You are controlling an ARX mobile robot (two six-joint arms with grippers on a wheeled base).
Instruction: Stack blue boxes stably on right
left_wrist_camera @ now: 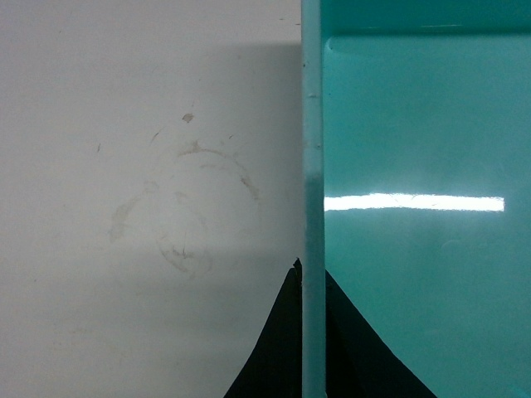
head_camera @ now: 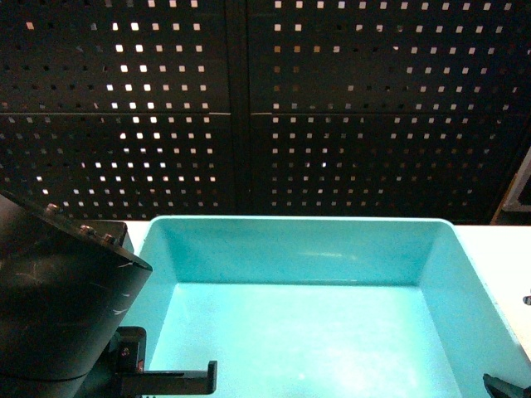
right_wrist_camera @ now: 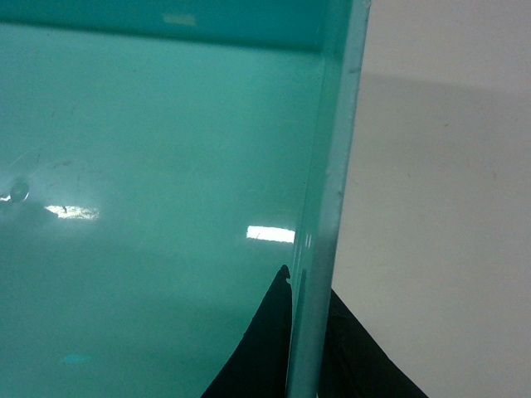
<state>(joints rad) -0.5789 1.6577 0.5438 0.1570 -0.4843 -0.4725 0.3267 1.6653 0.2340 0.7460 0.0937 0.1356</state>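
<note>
While the turquoise box (head_camera: 307, 332) sits on the white tabletop (left_wrist_camera: 124, 207) straight before you, its long side runs left to right, and each arm has one short wall. Your left gripper (left_wrist_camera: 314, 332) has one finger on each side of the left rim, and your right gripper (right_wrist_camera: 305, 340) holds the right rim the same way, so both look closed on it. No royal blue box is visible, so I judge it lies further right.

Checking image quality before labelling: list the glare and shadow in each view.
Head view: dim, backlight spots through the perforated panel. Left wrist view: a bright glare strip on the turquoise tub, its shadow across the table. Right wrist view: two small glare patches inside the tub, soft shadow beyond the rim.
</note>
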